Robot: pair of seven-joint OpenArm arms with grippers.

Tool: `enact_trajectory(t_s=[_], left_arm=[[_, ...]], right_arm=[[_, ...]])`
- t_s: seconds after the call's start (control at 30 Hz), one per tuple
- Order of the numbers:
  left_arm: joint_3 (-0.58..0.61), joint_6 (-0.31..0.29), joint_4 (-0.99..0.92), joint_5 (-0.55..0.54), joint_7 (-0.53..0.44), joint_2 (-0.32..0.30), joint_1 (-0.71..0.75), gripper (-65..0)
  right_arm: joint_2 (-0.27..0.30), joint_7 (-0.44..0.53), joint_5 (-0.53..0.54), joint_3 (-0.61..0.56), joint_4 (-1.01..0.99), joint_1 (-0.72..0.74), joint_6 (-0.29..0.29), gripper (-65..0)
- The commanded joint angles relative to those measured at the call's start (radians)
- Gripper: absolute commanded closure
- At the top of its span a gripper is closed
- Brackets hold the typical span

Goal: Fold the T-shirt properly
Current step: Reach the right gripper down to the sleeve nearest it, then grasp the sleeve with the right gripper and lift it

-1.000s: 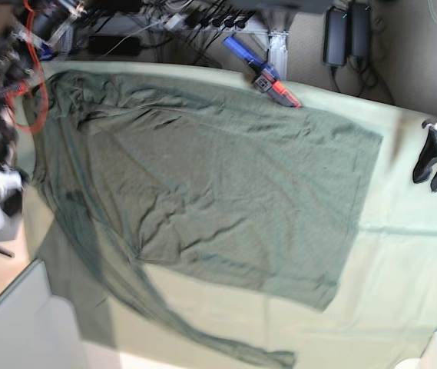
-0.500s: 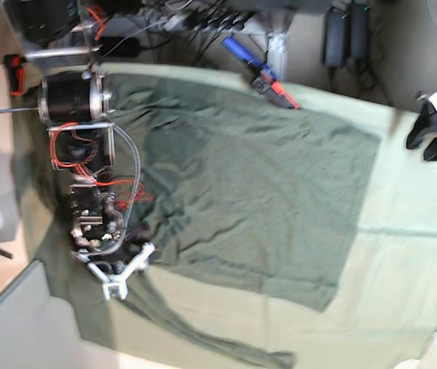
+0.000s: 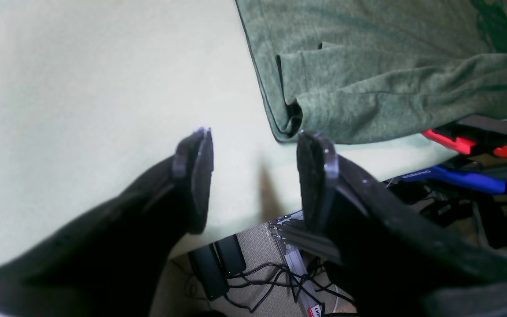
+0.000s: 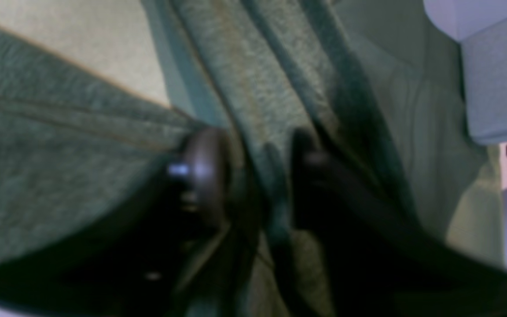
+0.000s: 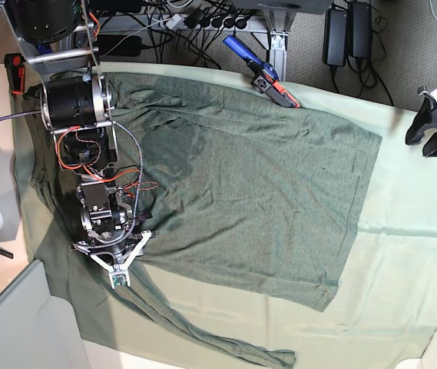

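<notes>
Fabric of the T-shirt (image 5: 249,192) lies spread over most of the worktop (image 5: 410,261), which wears a pale green cloth; the shirt's body is mostly flat and wrinkled, with one sleeve trailing toward the near edge and ending in a narrow strip. Its far-left part is hidden beneath the right arm (image 5: 76,104), so the collar cannot be made out.

At the near-left of the shirt, the right gripper (image 5: 117,275) points down onto the fabric. In the right wrist view the picture is blurred; folds of the T-shirt (image 4: 253,88) run between the dark jaws of the right gripper (image 4: 255,176), but whether they pinch the cloth cannot be told.

Well apart, at the right edge of the base view, the left gripper (image 5: 425,131) is partly cut off. From its own camera the left gripper (image 3: 253,171) has its jaws spread with nothing between them, hovering over bare cloth just beside a hemmed corner of the T-shirt (image 3: 368,66).

A red-and-blue clamp (image 5: 264,75) grips the worktop's far edge, touching the shirt. Below it cables (image 3: 271,281) hang.
</notes>
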Motion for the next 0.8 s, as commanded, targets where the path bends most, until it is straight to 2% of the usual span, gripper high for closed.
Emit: enact_trajectory(t_s=[0.0,0.07,0.17,0.3,0.43,0.6,0.77], left_arm=[[-0.007,-0.012,0.019,-0.018,-0.032,-0.014,-0.002,-33.6],[-0.007,-0.012,0.019,-0.018,-0.032,-0.014,-0.005,-33.6],[-0.006,-0.012,0.019,-0.018,-0.032,-0.014,-0.011,-33.6],[-0.006,-0.012,0.019,-0.014,-0.048,-0.014,-0.014,-33.6],[-0.006,-0.012,0.018,-0.002,-0.051,-0.014,-0.014,-33.6],[-0.007,-0.012,0.018,-0.002,-0.051,-0.014,-0.014,-33.6],[-0.006,-0.012,0.018,-0.002,-0.05,-0.014,-0.013,-33.6]], right_arm=[[0.009,0.014,-0.023,0.002,0.011,0.033,-0.026,-9.4],[0.008,0.016,-0.059,0.002,0.011,0.032,-0.026,0.0],[0.008,0.017,-0.101,0.002,0.032,0.025,-0.025,0.0],[0.011,0.0,-0.102,0.002,0.135,-0.011,-0.025,0.0],[0.012,-0.083,-0.101,0.002,0.34,-0.105,-0.028,0.0],[0.029,-0.18,-0.101,0.014,0.62,-0.258,-0.094,0.0],[0.064,-0.255,-0.129,0.069,0.874,-0.425,-0.106,0.0]])
